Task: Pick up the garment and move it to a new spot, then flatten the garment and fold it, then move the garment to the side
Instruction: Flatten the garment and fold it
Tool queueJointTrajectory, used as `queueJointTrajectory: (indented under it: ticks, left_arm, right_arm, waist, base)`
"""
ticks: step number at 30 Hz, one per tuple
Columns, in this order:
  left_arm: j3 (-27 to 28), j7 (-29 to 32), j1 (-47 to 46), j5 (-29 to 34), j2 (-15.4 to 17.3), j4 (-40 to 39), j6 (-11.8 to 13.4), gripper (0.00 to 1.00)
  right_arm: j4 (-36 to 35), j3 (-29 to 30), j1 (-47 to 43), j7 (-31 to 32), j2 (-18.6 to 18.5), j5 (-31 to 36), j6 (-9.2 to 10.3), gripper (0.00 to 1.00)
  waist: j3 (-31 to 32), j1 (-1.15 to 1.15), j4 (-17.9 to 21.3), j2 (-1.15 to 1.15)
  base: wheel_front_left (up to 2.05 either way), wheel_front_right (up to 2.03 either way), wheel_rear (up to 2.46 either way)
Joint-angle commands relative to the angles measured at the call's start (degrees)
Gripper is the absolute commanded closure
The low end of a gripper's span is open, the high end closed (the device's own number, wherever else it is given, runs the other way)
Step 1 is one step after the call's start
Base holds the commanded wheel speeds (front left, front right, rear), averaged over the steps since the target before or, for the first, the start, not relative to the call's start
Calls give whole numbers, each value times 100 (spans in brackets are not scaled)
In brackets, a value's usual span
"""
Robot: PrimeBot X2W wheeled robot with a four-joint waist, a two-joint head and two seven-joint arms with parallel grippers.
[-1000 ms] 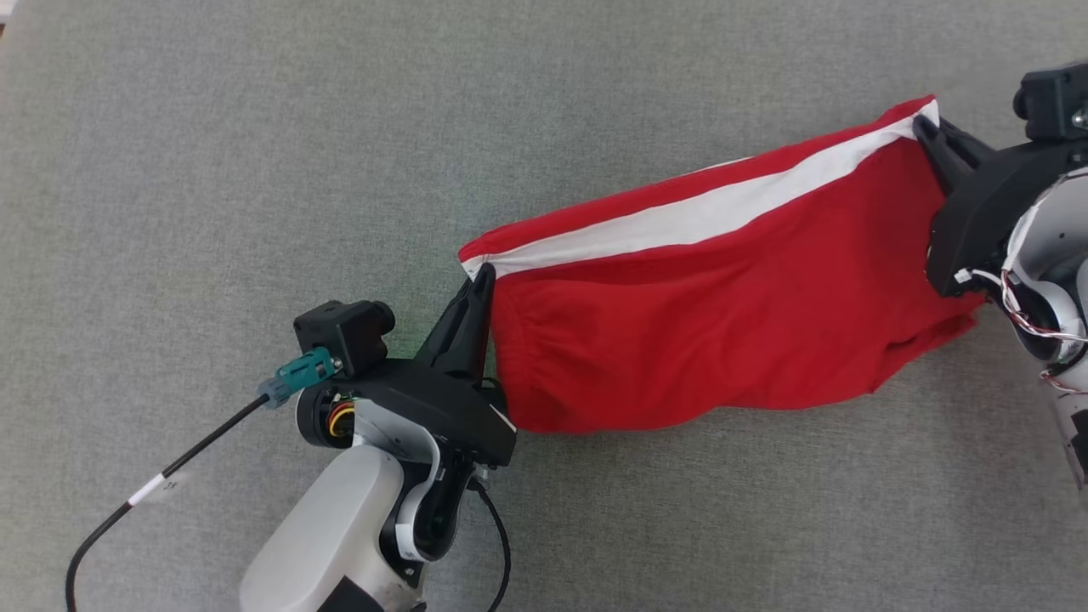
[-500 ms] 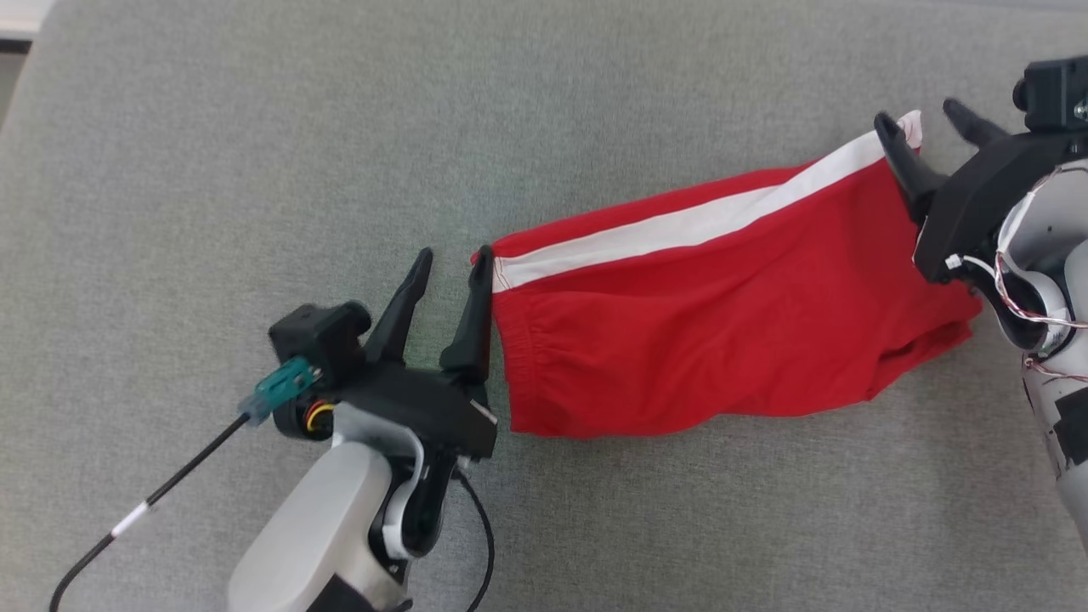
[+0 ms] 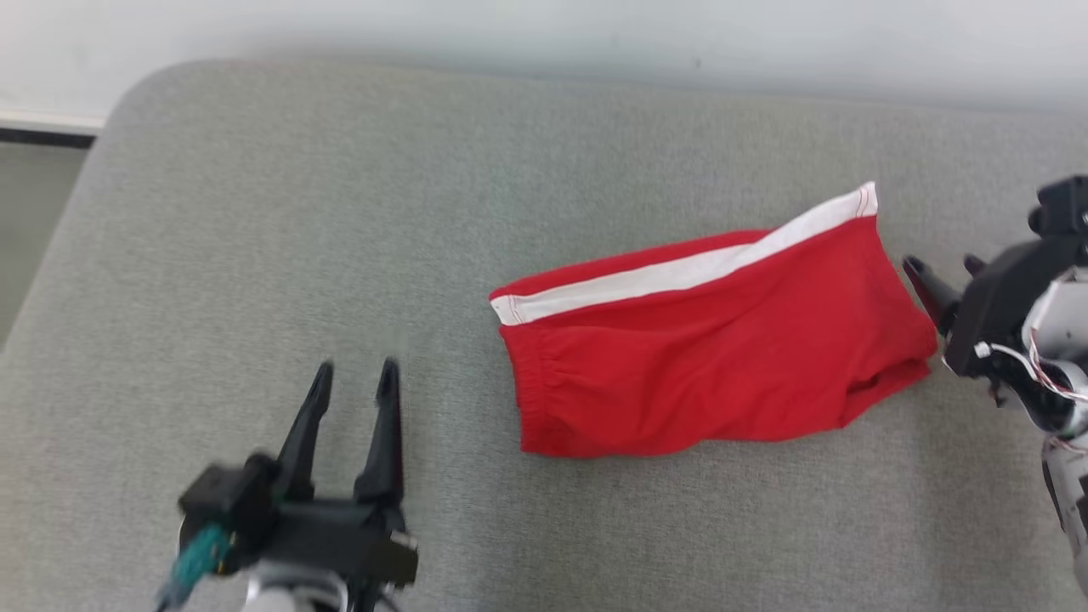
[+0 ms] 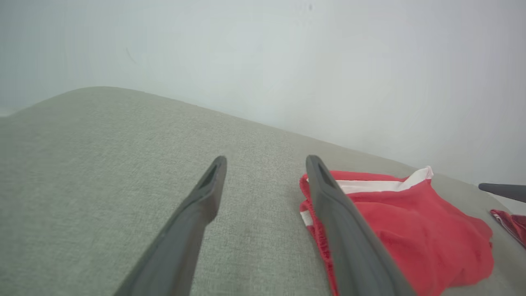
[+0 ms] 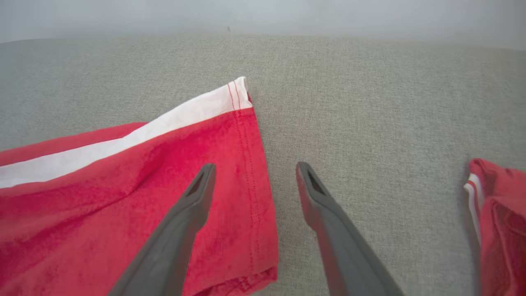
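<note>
The garment (image 3: 714, 365) is a pair of red shorts with a white side stripe, lying folded and flat on the grey padded surface (image 3: 340, 212). My left gripper (image 3: 355, 370) stands open at the lower left, well clear of the waistband end. In the left wrist view the left gripper (image 4: 266, 160) has bare surface between its fingers, with the garment (image 4: 411, 222) to its right. My right gripper (image 3: 939, 263) is open just off the garment's right hem. From the right wrist, the right gripper (image 5: 255, 166) hovers over the hem corner of the garment (image 5: 123, 172), holding nothing.
A second red cloth with white stripes (image 5: 499, 213) lies to the right of the right gripper, also visible as red cloth (image 4: 509, 222). The padded surface ends at a pale wall (image 3: 544, 34) behind, and its rounded left corner (image 3: 110, 127) drops to the floor.
Both grippers opened, let go of the garment's two ends and drew back from it. The garment now lies loose on the surface. The head camera tilted up, bringing the wall into view.
</note>
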State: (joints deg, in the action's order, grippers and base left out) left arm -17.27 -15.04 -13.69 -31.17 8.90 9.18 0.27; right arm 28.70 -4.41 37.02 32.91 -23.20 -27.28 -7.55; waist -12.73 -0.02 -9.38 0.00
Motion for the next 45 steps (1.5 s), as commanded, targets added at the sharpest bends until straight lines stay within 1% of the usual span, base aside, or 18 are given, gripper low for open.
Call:
queueJointTrajectory:
  ticks: [1, 8, 10, 15, 23, 26, 33, 38, 39, 40, 41, 45]
  left_arm:
    - [122, -12, 146, 151, -44, -99, -22, 0]
    - [800, -13, 955, 1098, -324, -540, -205, 0]
    - [900, -13, 1073, 1326, -384, -599, -271, 0]
    - [1059, -14, 1174, 1667, -480, -650, -400, 0]
    - [1071, -13, 1091, 1792, -568, -571, -575, 0]
    - [998, -14, 1041, 1809, -585, -504, -618, 0]
    - [939, -14, 989, 1790, -602, -399, -661, 0]
    - [896, -14, 937, 1702, -604, -335, -664, 0]
    - [887, -14, 932, 1698, -604, -326, -663, 0]
    - [878, -14, 933, 1688, -605, -320, -660, 0]
    - [866, -14, 940, 1679, -606, -312, -658, 0]
    - [855, -14, 963, 1654, -605, -267, -658, 0]
  right_arm:
    - [18, 62, -90, 27, 11, 50, 15, 0]
    - [91, 527, -345, 133, 117, 288, 15, 0]
    - [102, 656, -367, 175, 154, 348, 15, 0]
    - [127, 916, -335, 305, 165, 592, 15, 0]
    - [170, 1279, -225, 545, 160, 930, 15, 0]
    - [190, 1390, -224, 652, 242, 995, 15, 0]
    - [174, 1269, -488, 1148, 465, 975, 11, 0]
    - [210, 1228, -731, 1451, 454, 1037, 7, 1]
    - [202, 1248, -756, 1450, 447, 1066, 7, 60]
    - [190, 1275, -770, 1427, 437, 1125, 8, 94]
    - [184, 1297, -784, 1412, 437, 1172, 8, 100]
    - [177, 1465, -771, 1245, 433, 1429, 18, 100]
  waist:
    - [141, 2, -112, 0]
    - [158, 2, -325, 0]
    - [119, 2, -400, 0]
    - [-37, 2, -581, 0]
    - [-342, 2, -791, 0]
    - [-435, 2, -860, 0]
    - [-483, 2, -898, 0]
    - [-469, 2, -899, 0]
    - [-464, 2, -899, 0]
    - [-460, 2, -896, 0]
    - [-456, 2, -894, 0]
    - [-439, 2, -880, 0]
  base:
    - [0, 0, 0]
    - [0, 0, 0]
    - [0, 0, 0]
    - [0, 0, 0]
    - [0, 0, 0]
    - [0, 0, 0]
    - [0, 0, 0]
    - [0, 0, 0]
    - [0, 0, 0]
    - [0, 0, 0]
    - [0, 0, 0]
    - [0, 0, 0]
